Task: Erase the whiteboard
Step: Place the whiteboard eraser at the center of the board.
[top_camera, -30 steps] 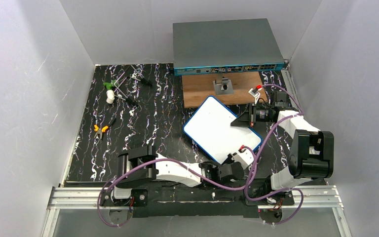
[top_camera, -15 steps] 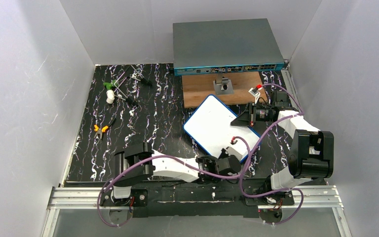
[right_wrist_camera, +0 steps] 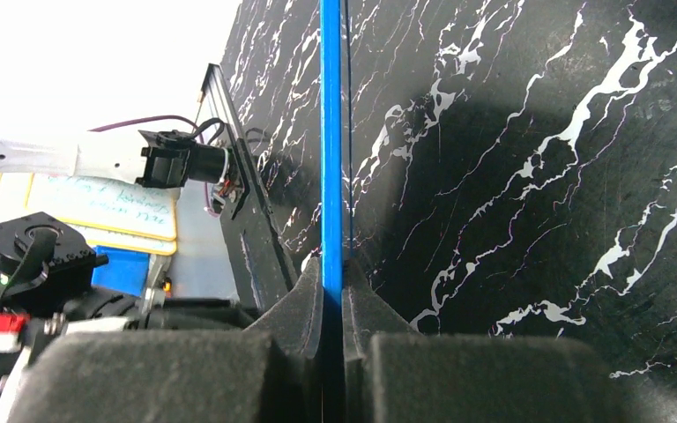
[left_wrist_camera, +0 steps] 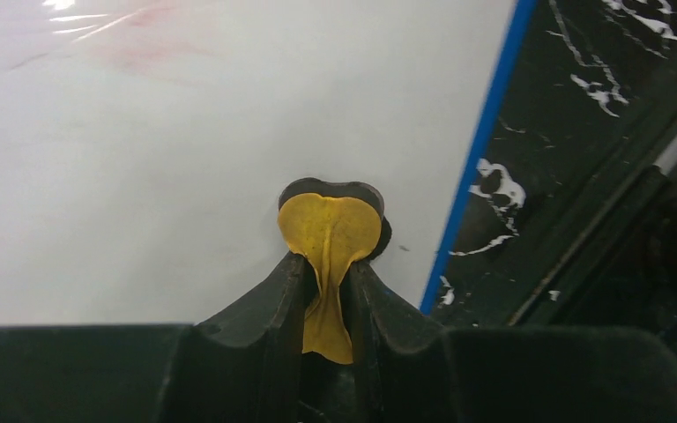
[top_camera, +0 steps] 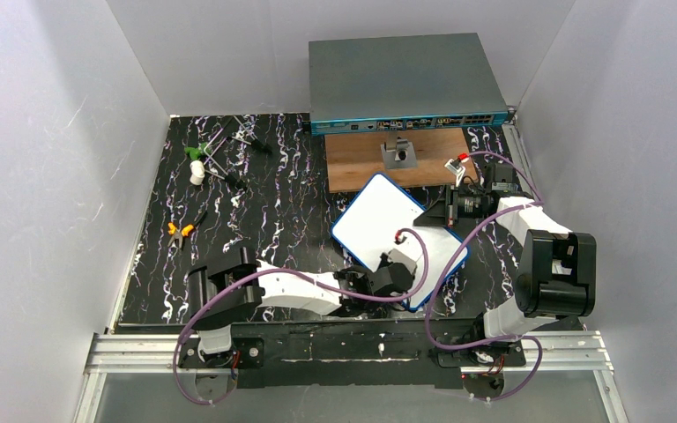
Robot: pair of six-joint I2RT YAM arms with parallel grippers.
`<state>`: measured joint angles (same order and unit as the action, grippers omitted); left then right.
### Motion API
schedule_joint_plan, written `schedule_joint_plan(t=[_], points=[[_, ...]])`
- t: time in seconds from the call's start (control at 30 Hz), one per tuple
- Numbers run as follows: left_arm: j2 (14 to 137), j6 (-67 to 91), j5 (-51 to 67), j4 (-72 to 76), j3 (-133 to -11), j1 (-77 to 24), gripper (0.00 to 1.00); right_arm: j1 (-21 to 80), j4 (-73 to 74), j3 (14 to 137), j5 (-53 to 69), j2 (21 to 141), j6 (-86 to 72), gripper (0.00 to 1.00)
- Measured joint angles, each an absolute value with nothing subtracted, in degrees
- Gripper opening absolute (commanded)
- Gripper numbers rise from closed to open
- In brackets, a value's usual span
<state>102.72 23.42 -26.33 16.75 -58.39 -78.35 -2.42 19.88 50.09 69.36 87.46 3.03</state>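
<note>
Top view: the whiteboard (top_camera: 372, 216) sits turned at an angle on the black marbled mat (top_camera: 256, 220), right of centre, and its far corner overlaps the near edge of the wooden board (top_camera: 361, 163). The white face looks wiped, no green writing that shows from up there.

The left gripper (top_camera: 398, 262) is over the near half of the whiteboard. In the left wrist view its fingers (left_wrist_camera: 275, 291) are pinched on a yellow cloth (left_wrist_camera: 329, 231), which bulges out past the tips over a dark backing and sits against the white surface just beside the blue rim (left_wrist_camera: 485, 132). There's a faint reddish smear (left_wrist_camera: 132, 53) further up the board; everything else there is plain white.

The right gripper (top_camera: 436, 214) is on the whiteboard's right-hand edge. The right wrist view shows the blue edge of the board running straight up the frame, seen edge-on, with the jaws pressed tight on it from both sides.

Other stuff: a big grey box (top_camera: 405, 75) with ports at the back, a small metal bracket (top_camera: 398, 154) on the wood, orange-handled pliers (top_camera: 179, 231) and some green and white bits (top_camera: 197, 163) off to the left.
</note>
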Motion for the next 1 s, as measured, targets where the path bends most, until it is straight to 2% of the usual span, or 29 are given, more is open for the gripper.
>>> schedule_joint_plan(t=[0.17, 0.43, 0.73, 1.0], points=[[104.12, 21.67, -23.51, 18.59, -59.51, -79.53, 0.0, -2.39, 20.38, 50.09, 69.6, 87.48, 3.18, 0.01], [100.86, 30.3, -31.46, 14.94, -57.23, -78.24, 0.0, -2.39, 20.93, 50.11, 70.15, 87.48, 3.22, 0.01], [83.99, 39.88, -39.09, 10.0, -39.86, -65.32, 0.0, -2.35, 26.06, 50.15, 70.39, 87.48, 3.2, 0.01], [70.78, 38.65, -36.03, 5.43, -29.93, -54.59, 0.0, -2.02, 34.24, 52.18, 70.7, 87.46, 6.22, 0.01]])
